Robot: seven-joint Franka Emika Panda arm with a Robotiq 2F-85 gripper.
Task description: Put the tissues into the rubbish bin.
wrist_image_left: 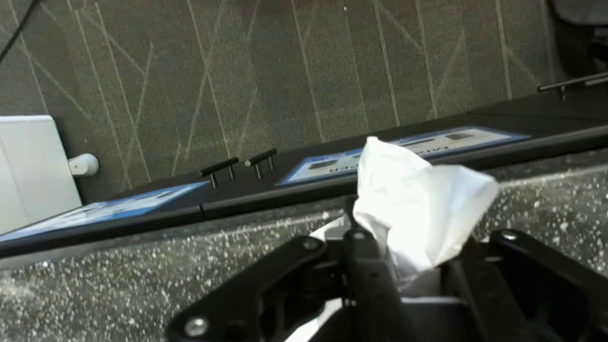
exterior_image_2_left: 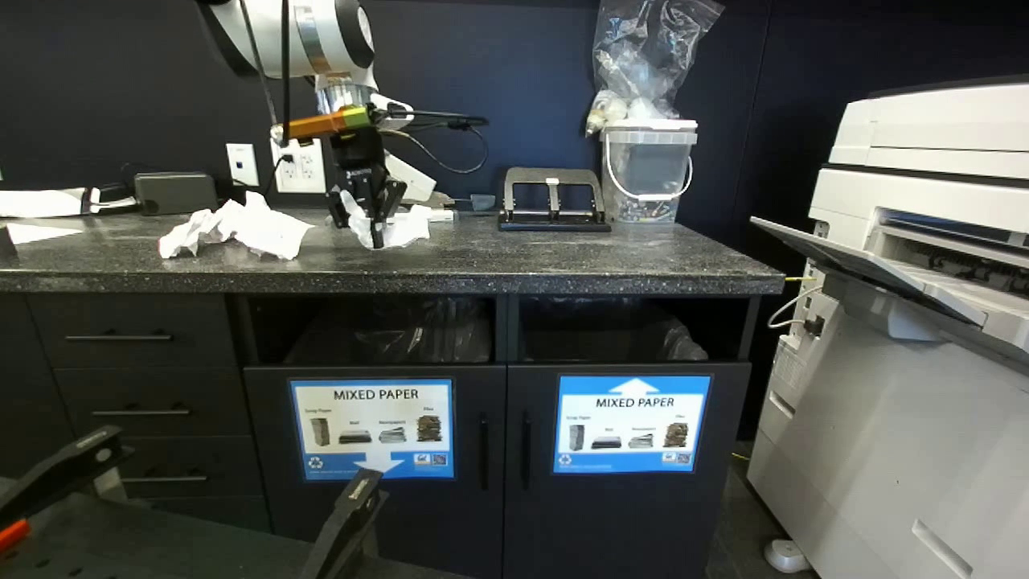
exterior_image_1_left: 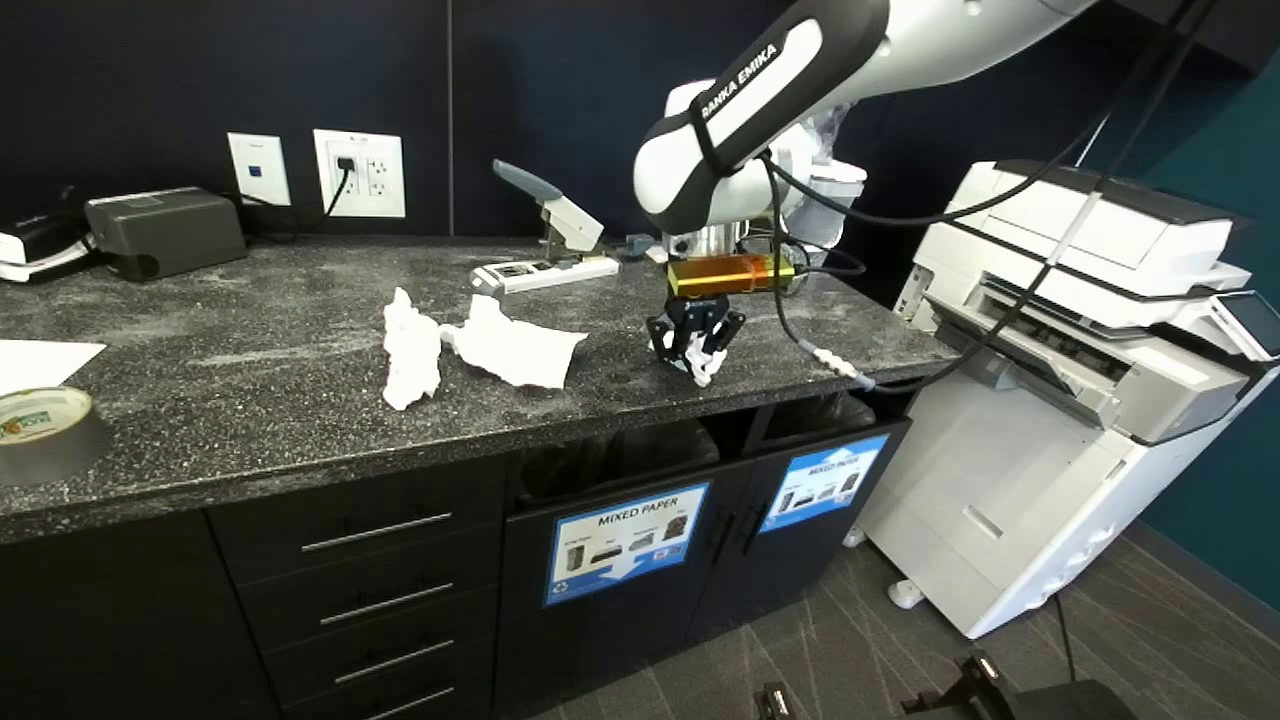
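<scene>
Shut on a crumpled white tissue [wrist_image_left: 413, 199], my gripper [exterior_image_1_left: 703, 368] hangs low over the dark speckled counter, close to its front edge. White folds of that tissue stick out past the fingers [wrist_image_left: 373, 280] in the wrist view. In an exterior view the same tissue [exterior_image_2_left: 408, 228] spreads to both sides of the gripper [exterior_image_2_left: 371, 232]; whether it touches the counter I cannot tell. Two more tissues, a narrow one [exterior_image_1_left: 411, 352] and a wider one [exterior_image_1_left: 520, 347], lie side by side on the counter. Below it, lined rubbish bins [exterior_image_2_left: 434, 334] show through cabinet openings, insides mostly hidden.
A long stapler [exterior_image_1_left: 545, 272] sits behind the tissues. Farther along stand a hole punch [exterior_image_2_left: 555, 221] and a clear bucket [exterior_image_2_left: 651, 165]. A tape roll [exterior_image_1_left: 50, 445] and flat white paper [exterior_image_1_left: 45, 362] occupy one end. Beside the cabinet is a large printer [exterior_image_1_left: 1050, 420].
</scene>
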